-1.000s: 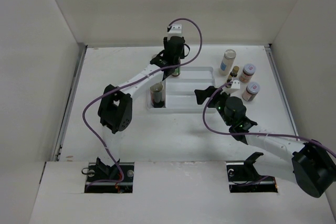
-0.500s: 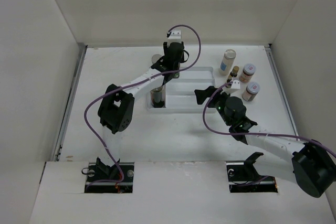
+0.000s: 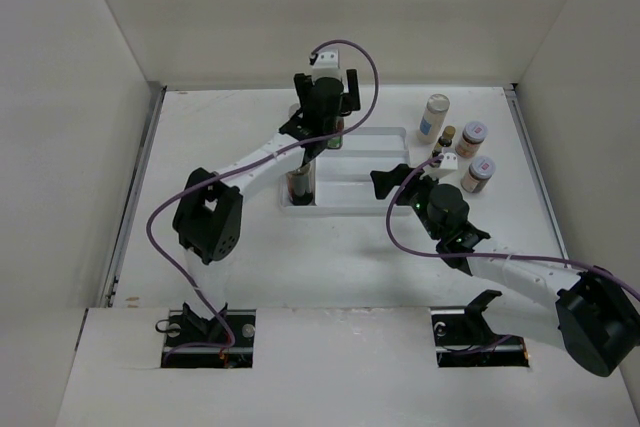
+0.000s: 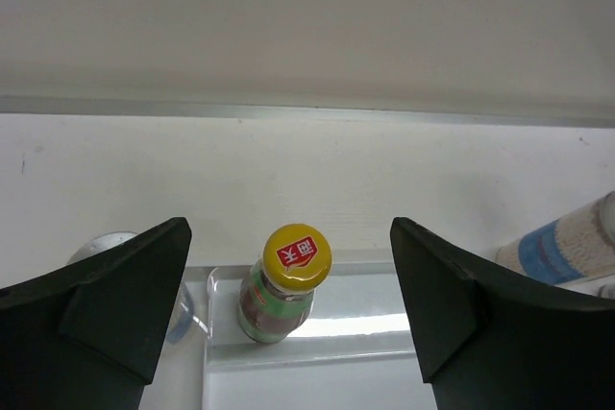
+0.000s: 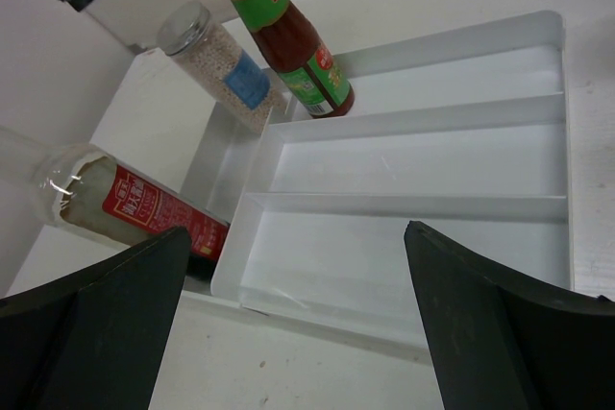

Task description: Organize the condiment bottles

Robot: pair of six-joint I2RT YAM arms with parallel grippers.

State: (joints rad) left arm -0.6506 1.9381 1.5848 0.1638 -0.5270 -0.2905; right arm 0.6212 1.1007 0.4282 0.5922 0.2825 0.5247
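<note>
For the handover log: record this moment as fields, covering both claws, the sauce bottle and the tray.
left claw: open, over the red sauce bottle, not gripping it
red sauce bottle: upright, far compartment of the white tray, left end
right claw: open, empty, at the tray's right end
pink-lidded jars: two, on the table right of the tray

Blue-label btl cut off, rt edge.

White table carries divided tray; four bottles stand right of it.
</note>
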